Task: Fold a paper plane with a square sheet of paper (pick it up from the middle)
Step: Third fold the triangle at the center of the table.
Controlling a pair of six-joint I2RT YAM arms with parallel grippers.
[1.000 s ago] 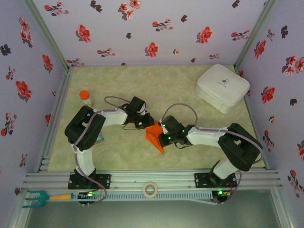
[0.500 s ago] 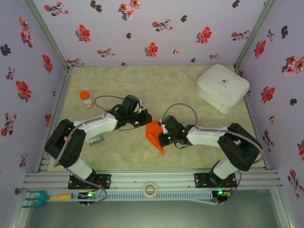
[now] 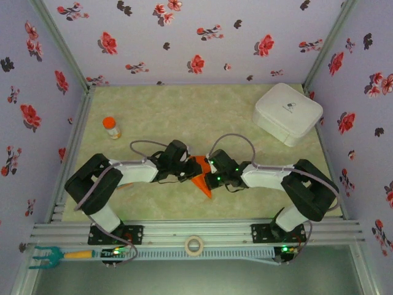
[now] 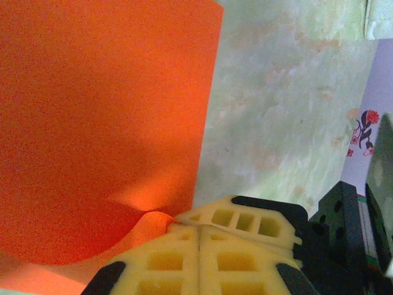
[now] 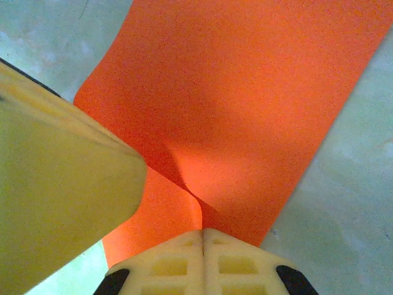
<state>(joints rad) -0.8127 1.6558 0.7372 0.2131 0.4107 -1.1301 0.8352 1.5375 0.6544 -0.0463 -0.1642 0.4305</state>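
I am in the middle of a fold. My left gripper [image 3: 186, 173] is shut but empty, just above the square sheet of paper [image 3: 201, 167]. In the left wrist view the paper [image 4: 104, 110] puckers near my closed fingertips [image 4: 184, 218] and spreads out ahead and to the left of them. My right gripper [image 3: 209, 176] is clamped on the paper right by my left fingertips. In the right wrist view the sheet [image 5: 245, 104] rises ahead of the shut jaws with a short crease running into the pinch, and the left gripper's finger [image 5: 61, 178] sits close on the left.

The sheet lies on the table [image 3: 184, 117], held by my right gripper alone, already narrower than a full square with a point trailing towards me.

I judge the next move calls for both grippers to take hold before one hand carries its edge across to meet the other. The edges must line up before anything is pressed flat, since thin paper pinched this near its edge could slip or tear.
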